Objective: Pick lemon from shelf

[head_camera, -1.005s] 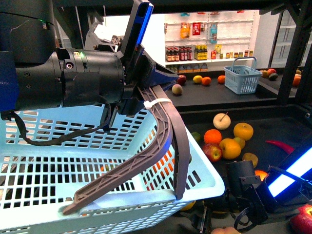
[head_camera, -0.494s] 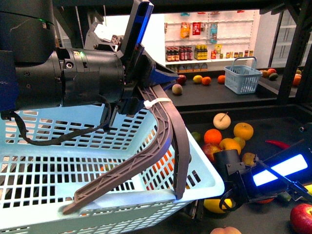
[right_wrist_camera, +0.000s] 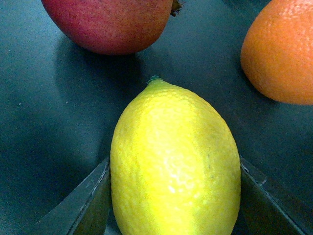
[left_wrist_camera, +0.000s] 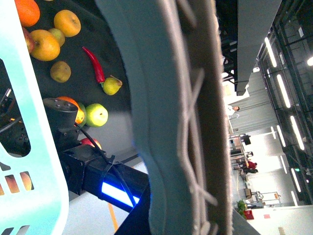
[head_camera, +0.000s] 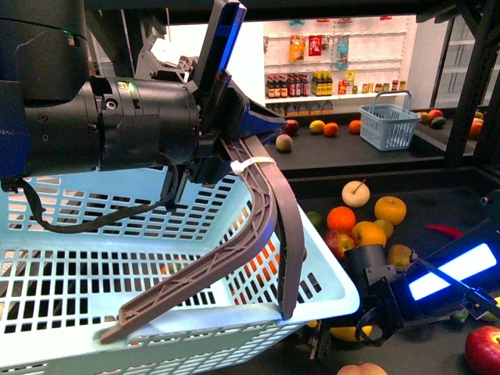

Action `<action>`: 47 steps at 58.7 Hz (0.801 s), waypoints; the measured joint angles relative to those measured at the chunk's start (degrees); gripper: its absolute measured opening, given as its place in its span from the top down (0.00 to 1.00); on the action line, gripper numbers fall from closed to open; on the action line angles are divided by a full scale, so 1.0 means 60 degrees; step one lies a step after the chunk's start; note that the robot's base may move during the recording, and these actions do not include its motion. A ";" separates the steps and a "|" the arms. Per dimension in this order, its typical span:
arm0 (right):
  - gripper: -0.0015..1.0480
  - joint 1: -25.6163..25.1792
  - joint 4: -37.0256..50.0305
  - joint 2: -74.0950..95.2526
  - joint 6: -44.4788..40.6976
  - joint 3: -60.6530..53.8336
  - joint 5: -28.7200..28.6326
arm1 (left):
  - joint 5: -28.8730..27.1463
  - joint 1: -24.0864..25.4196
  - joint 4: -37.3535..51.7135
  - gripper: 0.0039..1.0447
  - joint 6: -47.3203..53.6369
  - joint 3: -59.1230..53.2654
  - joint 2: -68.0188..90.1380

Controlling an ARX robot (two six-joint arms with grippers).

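The yellow lemon fills the right wrist view, squeezed between the two dark fingers of my right gripper, which is shut on it just above the shelf's black tier. From the front, the lemon peeks out below the near corner of the pale blue basket. The right arm with its blue light reaches in from the right. My left gripper is shut on the brown basket handle and holds the basket up at the left.
Apples, oranges and a red chili lie on the shelf beside the right arm. A red fruit and an orange sit close beyond the lemon. A small blue basket stands further back, and a black post rises at the right.
The right arm has swung left along the shelf toward the basket's corner, and the lemon now shows at its jaws. The left arm and basket have not moved.
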 joint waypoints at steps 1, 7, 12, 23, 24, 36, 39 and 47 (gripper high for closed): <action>0.38 -0.0011 0.0080 -0.0025 0.0018 -0.0062 0.0018 | 0.0000 0.0000 0.0000 0.94 0.0000 0.0000 0.0000; 0.38 -0.0178 0.0911 -0.0375 0.0444 -0.0739 0.0306 | 0.0000 0.0000 0.0000 0.94 0.0004 0.0000 0.0000; 0.38 -0.0444 0.1672 -0.0860 0.0685 -0.1384 0.0652 | -0.0004 0.0000 0.0000 0.94 0.0004 0.0000 0.0000; 0.38 -0.1410 0.3337 -0.2310 0.1228 -0.2863 0.1490 | -0.0004 0.0000 0.0000 0.94 0.0004 0.0000 0.0000; 0.38 -0.1483 0.3457 -0.2415 0.1257 -0.2965 0.1559 | -0.0004 0.0000 0.0000 0.94 0.0004 0.0000 0.0000; 0.38 -0.2623 0.5115 -0.4637 0.2841 -0.5060 0.1628 | -0.0004 0.0000 0.0000 0.94 0.0004 0.0000 0.0000; 0.38 -0.2765 0.5512 -0.5639 0.3559 -0.5967 0.1315 | 0.0000 0.0000 0.0000 0.94 0.0004 0.0000 0.0000; 0.38 -0.2317 0.6091 -0.7876 0.4860 -0.7923 0.0357 | 0.0011 -0.0004 0.0000 0.94 -0.0004 0.0000 0.0000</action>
